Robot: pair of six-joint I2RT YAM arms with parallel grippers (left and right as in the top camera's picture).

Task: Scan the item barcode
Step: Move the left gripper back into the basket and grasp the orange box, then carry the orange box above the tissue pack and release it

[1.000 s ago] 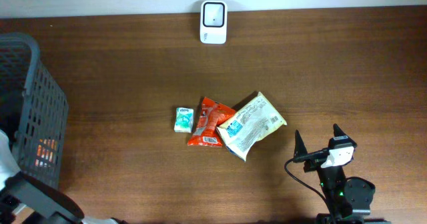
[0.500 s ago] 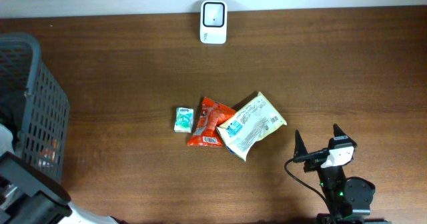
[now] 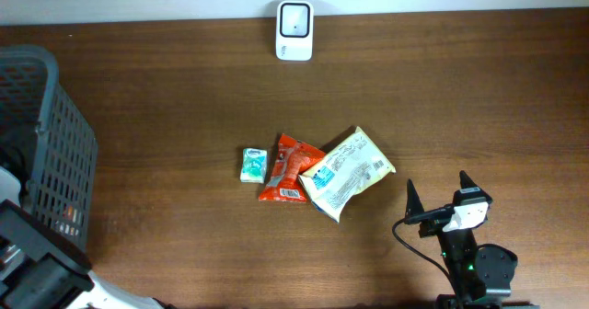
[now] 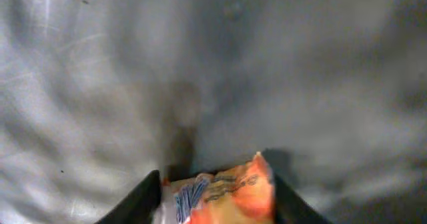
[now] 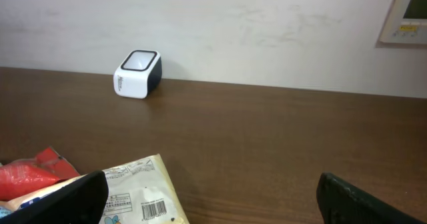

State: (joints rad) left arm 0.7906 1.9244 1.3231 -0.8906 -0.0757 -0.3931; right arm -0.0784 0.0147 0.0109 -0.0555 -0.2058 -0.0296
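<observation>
Grey floor of the basket lies under your left gripper, closed on the orange packet at bottom centre; next lift it to the scanner at top centre, while your right gripper stands wide.

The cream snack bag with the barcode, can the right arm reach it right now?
Probably yes. The right end effector is open close to the cream bag, with only bare table between them; the red bag lies on the far side.
</observation>
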